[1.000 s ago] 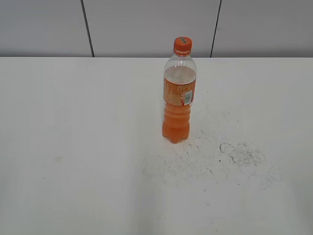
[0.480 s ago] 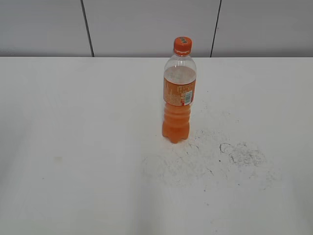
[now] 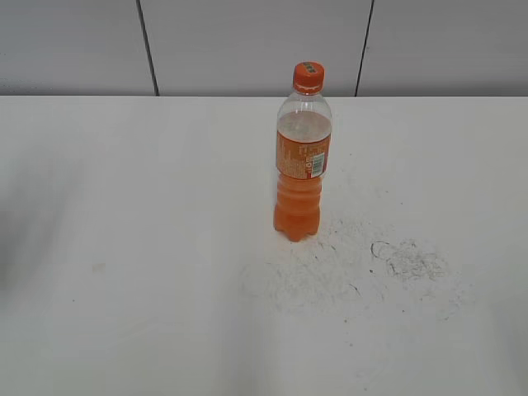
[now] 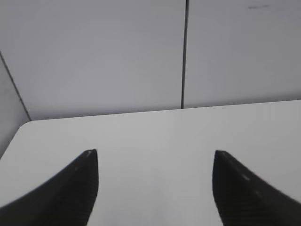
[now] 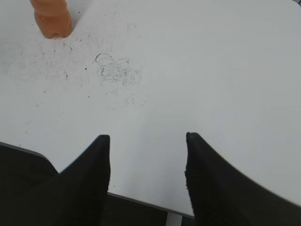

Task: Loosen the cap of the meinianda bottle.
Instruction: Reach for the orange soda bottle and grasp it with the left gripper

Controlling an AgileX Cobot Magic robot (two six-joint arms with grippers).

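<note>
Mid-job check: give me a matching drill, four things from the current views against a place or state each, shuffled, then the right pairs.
Things:
1. small round orange plastic cap
2. clear plastic meinianda bottle of orange drink
3. left claw
4. dark scuff marks

States:
A. open, facing the wall panels, nothing between its fingers
B. standing upright on the white table
C. on the bottle's neck, untouched
D. on the tabletop, right of the bottle's base in the exterior view

Pairs: 1-C, 2-B, 3-A, 4-D
</note>
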